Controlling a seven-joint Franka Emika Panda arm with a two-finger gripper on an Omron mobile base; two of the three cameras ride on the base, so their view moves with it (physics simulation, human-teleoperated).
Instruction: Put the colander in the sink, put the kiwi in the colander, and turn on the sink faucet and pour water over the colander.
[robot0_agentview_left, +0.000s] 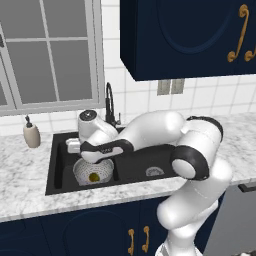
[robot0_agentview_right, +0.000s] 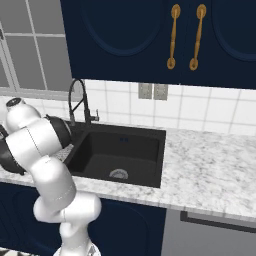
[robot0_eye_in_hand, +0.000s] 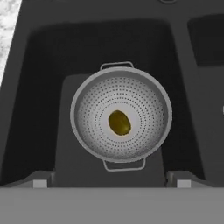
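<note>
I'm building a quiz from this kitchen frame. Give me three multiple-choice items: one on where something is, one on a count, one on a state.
1. Where is the kiwi?
A. on the counter
B. in the colander
C. in the gripper

2. How many handles does the colander have?
A. none
B. one
C. two

3. Is the faucet running?
A. yes
B. no

Answers: 1 B, it lies at the colander's centre in the sink. 2 C, one loop on each opposite rim. 3 B, no stream shows.

Colander and kiwi in sink, left basin.
Perforated white colander (robot0_eye_in_hand: 120, 114) sits upright on sink (robot0_eye_in_hand: 39, 100) floor; yellow-brown kiwi (robot0_eye_in_hand: 119, 122) rests at its centre; faucet (robot0_agentview_left: 110, 104) stands behind.
</note>
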